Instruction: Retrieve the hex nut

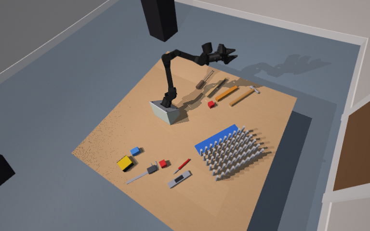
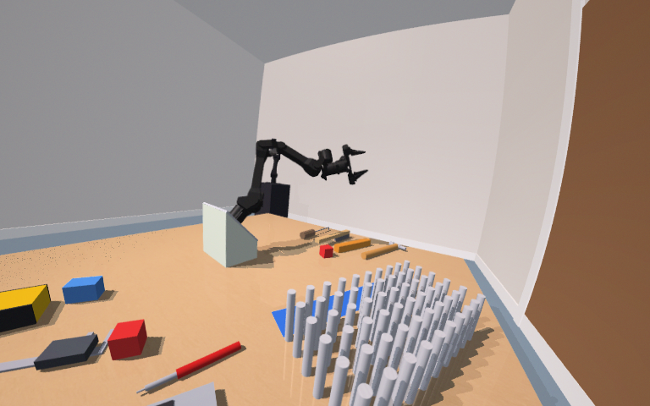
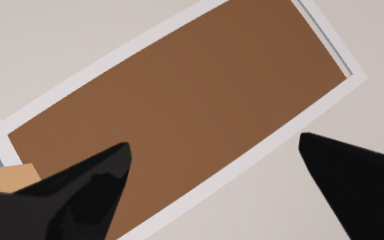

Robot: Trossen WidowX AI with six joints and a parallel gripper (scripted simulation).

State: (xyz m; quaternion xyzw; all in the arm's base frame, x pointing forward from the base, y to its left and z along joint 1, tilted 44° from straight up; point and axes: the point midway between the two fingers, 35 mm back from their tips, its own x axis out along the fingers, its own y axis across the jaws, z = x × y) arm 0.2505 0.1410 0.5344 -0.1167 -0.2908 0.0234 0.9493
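My gripper (image 1: 236, 52) (image 2: 366, 161) (image 3: 214, 146) is open and empty, high in the air beyond the back tools. The grey spacers (image 1: 216, 178) (image 2: 323, 366) stand upright in rows at the right of the table. The blue taped strip (image 1: 218, 136) (image 2: 279, 320) lies along their near-base side. The hex nut cannot be made out among the spacers. Tools at the back are a two-pronged tool with a brown handle (image 1: 200, 83) (image 2: 307, 233), a tan-and-dark tool (image 1: 211, 92), an orange bar (image 1: 226, 93) (image 2: 353, 245) and a hammer (image 1: 241, 97) (image 2: 379, 251).
A red cube (image 1: 210, 104) (image 2: 326, 251) lies by the back tools. At the front left are a blue block (image 1: 135, 151) (image 2: 82, 290), a yellow block (image 1: 125, 162), a caliper (image 1: 151, 169), another red cube (image 1: 163, 163), a red screwdriver (image 1: 183, 164) and a grey level (image 1: 171, 183).
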